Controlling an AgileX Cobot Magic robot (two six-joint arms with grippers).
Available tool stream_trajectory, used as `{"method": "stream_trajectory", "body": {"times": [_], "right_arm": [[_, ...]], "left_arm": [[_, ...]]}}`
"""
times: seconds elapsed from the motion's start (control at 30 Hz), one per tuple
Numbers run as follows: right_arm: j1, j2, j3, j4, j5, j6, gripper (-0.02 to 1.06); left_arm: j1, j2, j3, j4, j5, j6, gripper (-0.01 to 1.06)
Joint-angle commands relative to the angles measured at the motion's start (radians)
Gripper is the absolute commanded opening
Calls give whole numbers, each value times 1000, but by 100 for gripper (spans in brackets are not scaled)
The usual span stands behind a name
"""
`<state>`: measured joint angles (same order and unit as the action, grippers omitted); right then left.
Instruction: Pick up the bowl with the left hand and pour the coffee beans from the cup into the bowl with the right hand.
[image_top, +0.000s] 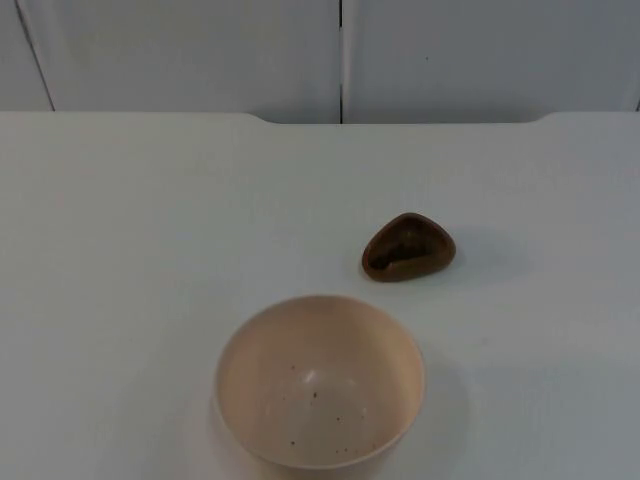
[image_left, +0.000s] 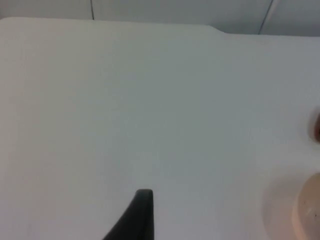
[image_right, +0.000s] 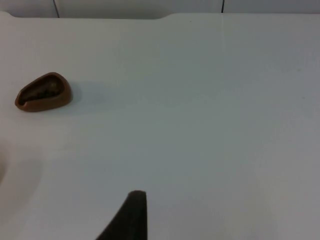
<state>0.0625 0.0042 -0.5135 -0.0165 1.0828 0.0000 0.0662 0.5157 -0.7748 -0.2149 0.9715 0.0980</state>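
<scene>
Bowl (image_top: 320, 385): cream, upright, untouched on bench (image_top: 130, 250). Cup (image_top: 408, 247): brown, beans inside, well apart. Left tool (image_left: 137, 212), right tool (image_right: 130, 212): waiting, jaw state cannot tell. Advice: grip bowl rim squarely.

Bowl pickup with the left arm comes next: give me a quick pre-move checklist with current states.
1. Cream speckled ceramic bowl upright on the white table: ok.
2. Bowl holds nothing but its own specks: ok.
3. Small brown teardrop-shaped cup stands apart from the bowl: ok.
4. Coffee beans in the cup: dark contents visible, amount cannot tell.
5. Left gripper hovers over bare table, bowl off to its side, not yet aligned: not ok.
6. Right gripper waits above the table, away from the cup: ok.
</scene>
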Motion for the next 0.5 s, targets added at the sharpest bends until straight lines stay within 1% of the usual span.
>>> {"method": "stream_trajectory", "body": {"times": [0.0,0.23,0.37,0.4,0.47], "right_arm": [[-7,-4,-1,-3,-5,0,105],[-7,-4,-1,-3,-5,0,105],[-7,-4,-1,-3,-5,0,105],[-7,-4,-1,-3,-5,0,105],[-7,-4,-1,-3,-5,0,105]], "left_arm": [[5,71,-17,-44,-12,39,105],[5,185,-17,-130,-16,115,105],[5,279,-17,-233,-18,202,105],[5,279,-17,-233,-18,202,105],[5,327,-17,-280,-18,241,105]]}}
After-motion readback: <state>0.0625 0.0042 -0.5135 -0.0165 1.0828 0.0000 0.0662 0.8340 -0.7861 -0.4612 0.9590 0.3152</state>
